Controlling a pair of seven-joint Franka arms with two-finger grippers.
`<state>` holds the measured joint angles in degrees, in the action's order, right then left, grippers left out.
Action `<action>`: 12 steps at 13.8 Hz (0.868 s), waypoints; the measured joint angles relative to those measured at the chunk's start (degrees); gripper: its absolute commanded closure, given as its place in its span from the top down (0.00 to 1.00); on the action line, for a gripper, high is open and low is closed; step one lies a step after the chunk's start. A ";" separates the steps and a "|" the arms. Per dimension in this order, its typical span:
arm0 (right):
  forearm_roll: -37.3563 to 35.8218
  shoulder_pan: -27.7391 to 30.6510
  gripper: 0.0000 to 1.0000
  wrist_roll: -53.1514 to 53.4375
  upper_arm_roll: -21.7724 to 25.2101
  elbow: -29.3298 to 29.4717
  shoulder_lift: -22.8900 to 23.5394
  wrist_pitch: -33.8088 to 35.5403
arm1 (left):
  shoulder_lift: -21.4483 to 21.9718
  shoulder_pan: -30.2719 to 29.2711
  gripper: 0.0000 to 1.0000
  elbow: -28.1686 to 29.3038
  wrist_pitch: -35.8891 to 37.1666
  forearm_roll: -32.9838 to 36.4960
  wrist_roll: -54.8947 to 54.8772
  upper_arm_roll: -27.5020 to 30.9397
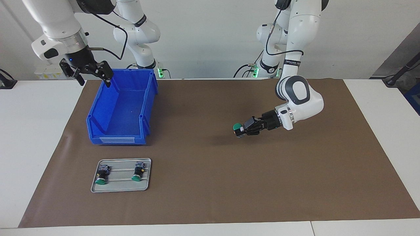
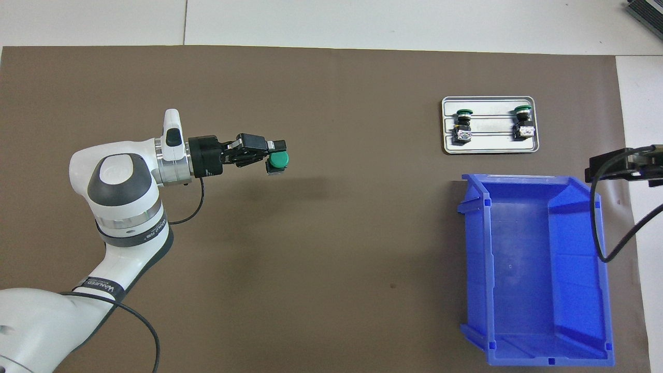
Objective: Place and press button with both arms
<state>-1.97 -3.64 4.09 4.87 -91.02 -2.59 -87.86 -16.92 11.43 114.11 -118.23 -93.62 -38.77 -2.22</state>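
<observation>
My left gripper (image 1: 242, 128) (image 2: 273, 153) is shut on a green-capped button (image 1: 237, 127) (image 2: 278, 160) and holds it above the middle of the brown mat, cap up. Two more buttons (image 1: 102, 176) (image 1: 137, 173) lie on a small grey tray (image 1: 120, 187) (image 2: 489, 149) toward the right arm's end of the table, farther from the robots than the bin. My right gripper (image 1: 92, 76) is open and waits in the air over the corner of the blue bin; in the overhead view only its edge (image 2: 624, 166) shows.
A large empty blue bin (image 1: 98, 137) (image 2: 595, 357) stands on the brown mat (image 1: 295, 183) toward the right arm's end, nearer to the robots than the tray. White table surface (image 1: 29, 137) borders the mat.
</observation>
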 measured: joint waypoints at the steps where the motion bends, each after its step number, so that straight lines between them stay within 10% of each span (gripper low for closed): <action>1: 0.00 0.00 1.00 0.00 0.00 0.00 0.00 0.00 | -0.18 -0.10 0.00 0.72 0.21 -1.95 -1.73 0.01; 12: 0.00 0.00 1.00 0.00 0.00 0.00 0.00 0.00 | -6.20 -2.82 0.00 6.81 8.89 -15.17 -19.90 -0.06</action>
<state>-1.97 -3.64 4.09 4.87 -91.02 -2.59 -87.86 -23.12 8.62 120.92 -109.34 -108.79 -58.67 -2.28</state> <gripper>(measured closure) 0.000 0.943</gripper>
